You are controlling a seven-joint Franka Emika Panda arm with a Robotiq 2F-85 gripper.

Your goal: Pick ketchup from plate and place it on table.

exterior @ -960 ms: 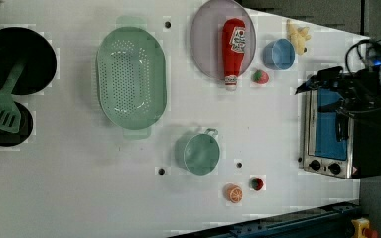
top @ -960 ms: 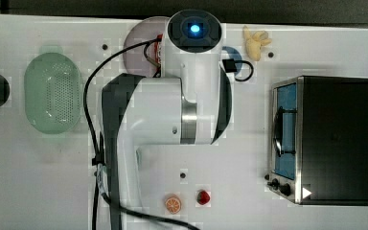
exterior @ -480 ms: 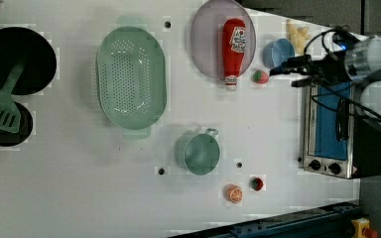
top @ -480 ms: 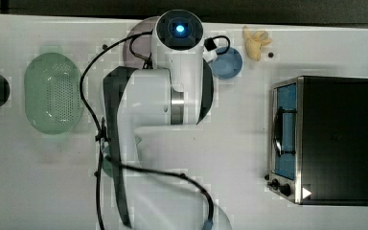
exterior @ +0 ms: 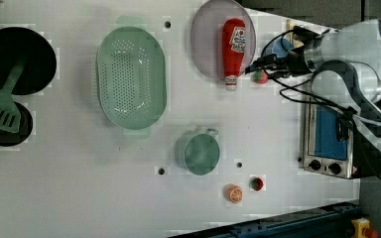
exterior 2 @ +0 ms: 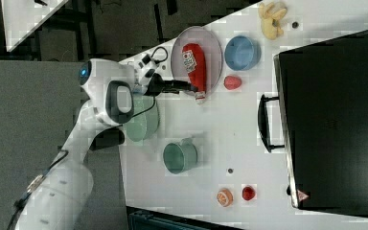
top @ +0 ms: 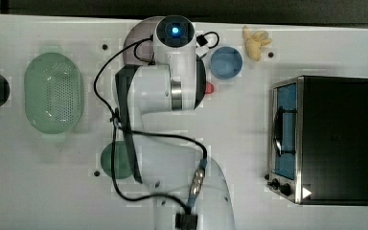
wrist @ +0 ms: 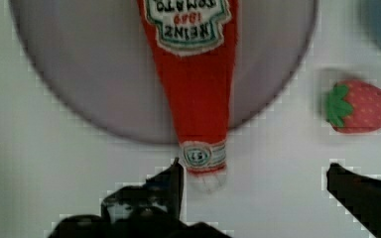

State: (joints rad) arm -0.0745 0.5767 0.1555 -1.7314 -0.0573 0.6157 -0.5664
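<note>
The ketchup (exterior: 233,49) lies flat on the lilac-grey plate (exterior: 206,34), its pale tip reaching over the rim onto the white table (exterior: 79,188). My gripper (exterior: 265,69) hangs open just off that tip, beside the plate's edge. In the wrist view the ketchup (wrist: 198,89) points toward me. Its tip sits between the fingers (wrist: 174,181), close to one of them, and the gripper (wrist: 253,173) holds nothing. In the right view the gripper (exterior 2: 182,86) reaches to the ketchup (exterior 2: 194,62) on the plate (exterior 2: 213,52). In the top view my arm covers the bottle above the plate (top: 136,40).
A strawberry (exterior: 260,77) lies right by the gripper, with a blue bowl (top: 226,62) and a banana (top: 255,43) beyond it. A toaster oven (top: 326,139), green colander (exterior: 131,77), green cup (exterior: 198,152) and small toy foods (exterior: 234,193) stand around.
My arm has come down toward the plate, and the gripper now sits at the ketchup's tip. The gripper stayed open and the bottle has not moved.
</note>
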